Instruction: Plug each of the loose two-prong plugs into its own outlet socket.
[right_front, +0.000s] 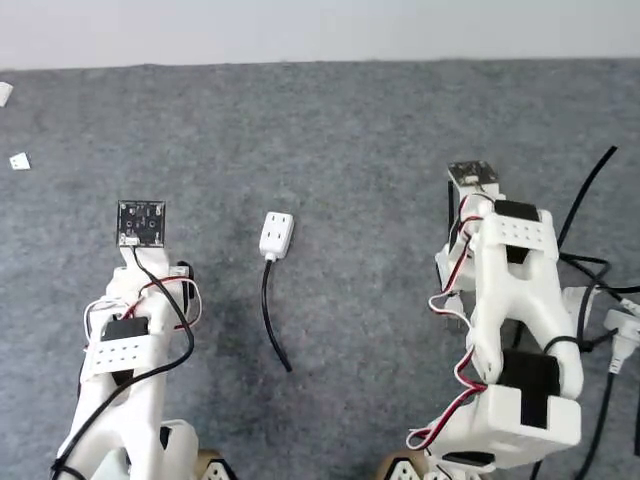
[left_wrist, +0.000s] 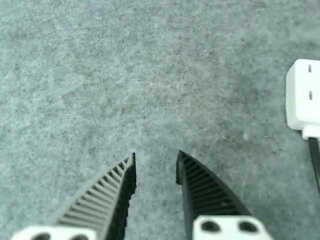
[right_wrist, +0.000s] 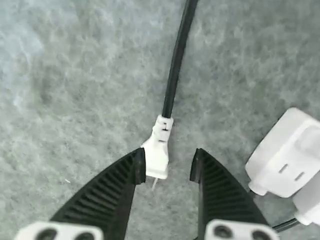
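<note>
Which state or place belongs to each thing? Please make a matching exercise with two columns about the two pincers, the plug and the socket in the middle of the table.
1. left pincer
2. right pincer
3. plug
4. middle socket

A. lies mid-carpet, black cord trailing
B. open over bare carpet
C. open, straddling a white plug
D. lies inside an open pincer, on a black cable

Pairs: 1-B, 2-C, 3-D, 4-A
</note>
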